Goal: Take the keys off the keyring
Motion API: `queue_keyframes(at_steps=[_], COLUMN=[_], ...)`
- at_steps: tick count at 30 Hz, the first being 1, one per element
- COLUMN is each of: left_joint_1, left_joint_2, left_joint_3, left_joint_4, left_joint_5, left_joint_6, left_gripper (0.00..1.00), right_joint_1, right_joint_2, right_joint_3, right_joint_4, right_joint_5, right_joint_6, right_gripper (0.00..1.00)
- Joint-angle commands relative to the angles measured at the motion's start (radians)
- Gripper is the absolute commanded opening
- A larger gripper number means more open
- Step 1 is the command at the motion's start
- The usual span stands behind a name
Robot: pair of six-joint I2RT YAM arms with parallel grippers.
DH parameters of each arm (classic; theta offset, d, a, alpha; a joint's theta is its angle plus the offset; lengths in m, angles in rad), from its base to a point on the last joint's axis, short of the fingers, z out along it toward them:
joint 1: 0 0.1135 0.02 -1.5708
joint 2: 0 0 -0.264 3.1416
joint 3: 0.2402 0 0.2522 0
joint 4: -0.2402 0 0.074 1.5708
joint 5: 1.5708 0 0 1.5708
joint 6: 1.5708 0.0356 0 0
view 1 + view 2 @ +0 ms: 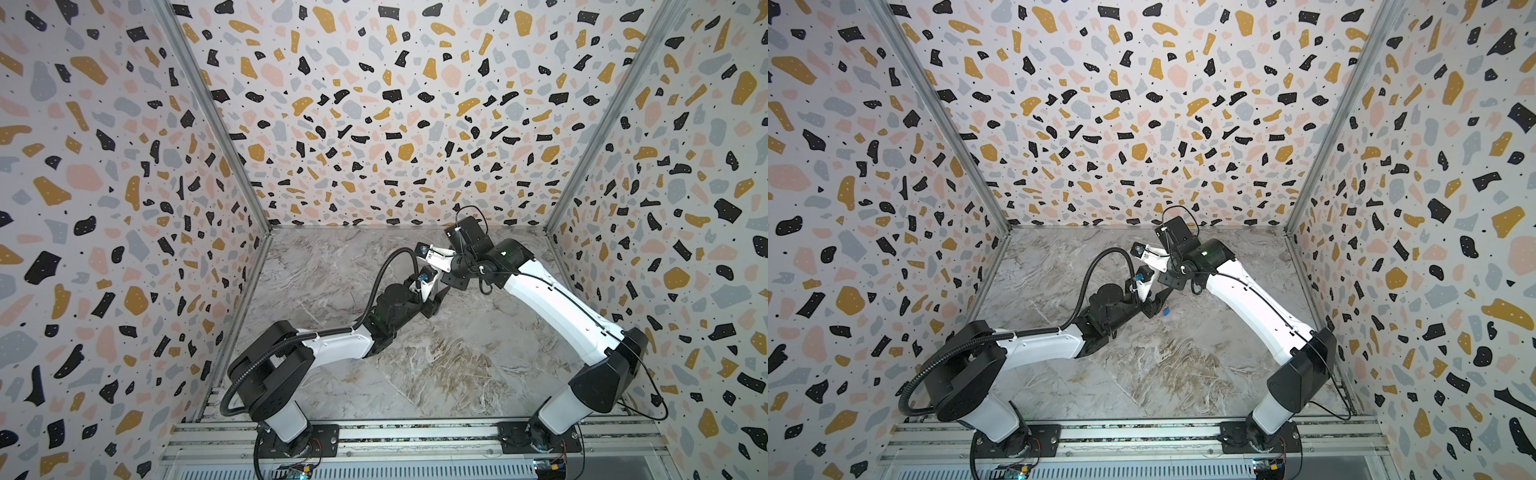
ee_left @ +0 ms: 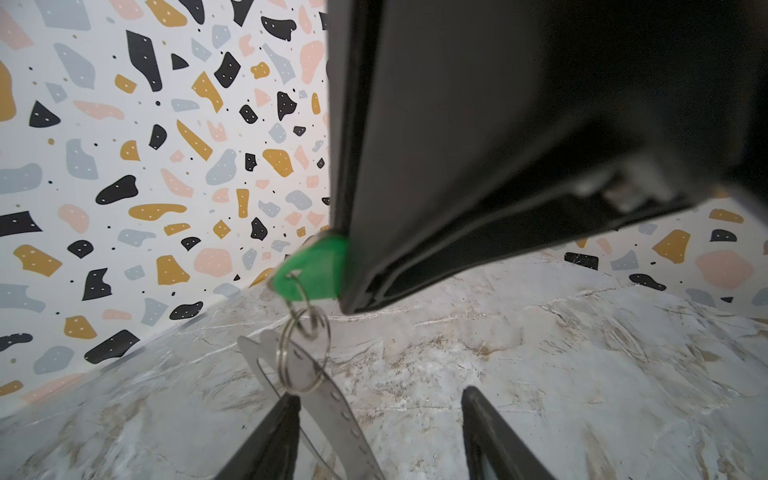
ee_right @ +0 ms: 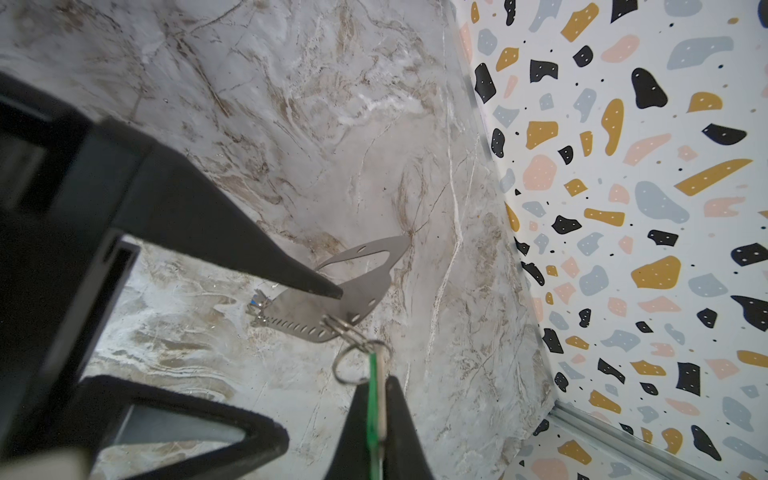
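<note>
Green, the teardrop-shaped plastic key tag [image 2: 320, 270] is seemingly being worked free of the thin grey metal keyring plate [image 3: 365, 286], to which it is linked by metal split rings [image 2: 305, 353]; next, its ring needs threading off the plate's hole. The tag is being pinched edge-on in the closed right gripper [image 3: 376, 382]; the plate, tilted over the marble tabletop [image 3: 291, 124], is being pressed by one finger [image 3: 316, 284] of the left gripper [image 2: 380, 395], jaws apart around the plate. The left arm [image 1: 332, 345] and right arm [image 1: 552, 307] are being stretched inward, meeting mid-table.

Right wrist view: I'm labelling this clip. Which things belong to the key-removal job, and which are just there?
Job: green key, blue key, keyring plate, metal rings, right tool, left tool.
Just there: marble tabletop, patterned wall.
</note>
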State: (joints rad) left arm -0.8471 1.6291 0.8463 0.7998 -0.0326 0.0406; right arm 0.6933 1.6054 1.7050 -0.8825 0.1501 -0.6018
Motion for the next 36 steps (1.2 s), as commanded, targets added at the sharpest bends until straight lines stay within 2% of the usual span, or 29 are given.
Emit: queue_keyframes(at_steps=[1, 6, 16, 28, 30, 34, 36], left_joint_1=[0.003, 0.005, 0.004, 0.005, 0.006, 0.0, -0.006], left_joint_2=[0.015, 0.009, -0.044, -0.073, -0.087, -0.119, -0.132], left_joint_3=[0.063, 0.07, 0.056, 0.043, 0.029, -0.041, -0.065], left_joint_4=[-0.014, -0.046, -0.132, -0.139, -0.13, -0.039, -0.012], left_joint_5=[-0.047, -0.104, -0.164, -0.25, -0.236, -0.131, -0.122], left_joint_6=[0.014, 0.036, 0.125, 0.208, 0.224, 0.265, 0.276], left_gripper=[0.56, 0.48, 0.5, 0.5, 0.48, 0.45, 0.45], right_joint_1=[0.005, 0.005, 0.006, 0.014, 0.015, 0.016, 0.018], right_joint_2=[-0.04, -0.034, -0.037, -0.019, -0.009, 0.024, 0.041], right_joint_3=[0.049, 0.051, 0.049, 0.074, 0.09, 0.135, 0.151], right_joint_4=[-0.007, -0.015, -0.041, -0.096, -0.117, -0.179, -0.205], right_joint_5=[-0.002, 0.006, 0.02, 0.02, 0.014, -0.004, -0.006], right_joint_6=[0.018, 0.017, 0.024, 0.045, 0.052, 0.073, 0.086], right_gripper=[0.0, 0.0, 0.0, 0.0, 0.0, 0.0, 0.0])
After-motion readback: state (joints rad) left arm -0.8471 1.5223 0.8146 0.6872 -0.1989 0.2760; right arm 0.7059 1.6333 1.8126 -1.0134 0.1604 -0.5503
